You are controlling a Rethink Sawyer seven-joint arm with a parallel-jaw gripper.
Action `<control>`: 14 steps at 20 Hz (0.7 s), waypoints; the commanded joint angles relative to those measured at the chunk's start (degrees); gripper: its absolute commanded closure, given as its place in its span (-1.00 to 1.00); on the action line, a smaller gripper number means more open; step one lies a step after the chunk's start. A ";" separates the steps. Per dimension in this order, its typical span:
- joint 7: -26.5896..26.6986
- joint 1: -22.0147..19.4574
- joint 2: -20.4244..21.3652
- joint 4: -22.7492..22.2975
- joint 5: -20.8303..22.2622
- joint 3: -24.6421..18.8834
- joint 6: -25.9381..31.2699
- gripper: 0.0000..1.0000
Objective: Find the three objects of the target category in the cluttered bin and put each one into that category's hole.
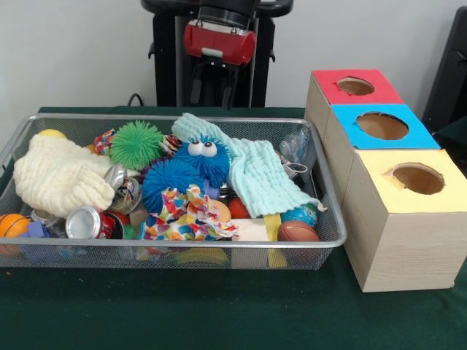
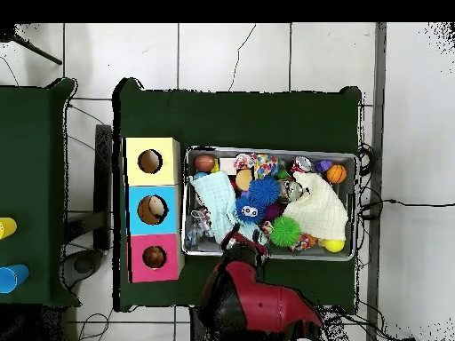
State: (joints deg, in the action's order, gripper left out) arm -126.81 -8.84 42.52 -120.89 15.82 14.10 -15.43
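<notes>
Green cloth covered the tabletop (image 1: pixel 182 313); the wire bin (image 1: pixel 332 219) sat on it, packed full. Three boxes stood along one side of the bin: red-topped box (image 1: pixel 355 87), blue-topped box (image 1: pixel 381 126), yellow-topped box (image 1: pixel 417 179), each with one round hole. No hole visibly held anything, though the insides were mostly hidden.

Target category was not given, so candidates stayed unclear. Still in the bin: cream cloth (image 1: pixel 55 175), pale blue cloth (image 1: pixel 255 171), green spiky ball (image 1: pixel 136 144), blue furry toy (image 1: pixel 203 159), crushed can (image 1: pixel 86 223), small football (image 1: pixel 298 232), orange ball (image 1: pixel 13 224).

Red arm (image 1: pixel 219 42) hung above the bin's edge opposite the camera. Claw (image 2: pixel 238 241) showed only as dark parts over the bin rim overhead; couldn't tell how far open, nothing seen held.

Judgement: nothing sorted yet, all three placements left.
</notes>
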 commanded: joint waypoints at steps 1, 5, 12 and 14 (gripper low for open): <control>-1.07 1.79 -5.04 4.65 1.43 0.90 3.04 -1.00; -1.79 6.58 -10.13 5.45 -0.95 3.75 0.60 -1.00; -5.35 9.60 -14.36 6.16 -3.88 4.13 -2.22 -1.00; -5.52 8.92 -15.27 6.58 -3.38 3.99 -3.26 -1.00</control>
State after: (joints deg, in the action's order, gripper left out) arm -126.81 0.29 32.96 -120.41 15.09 18.99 -15.46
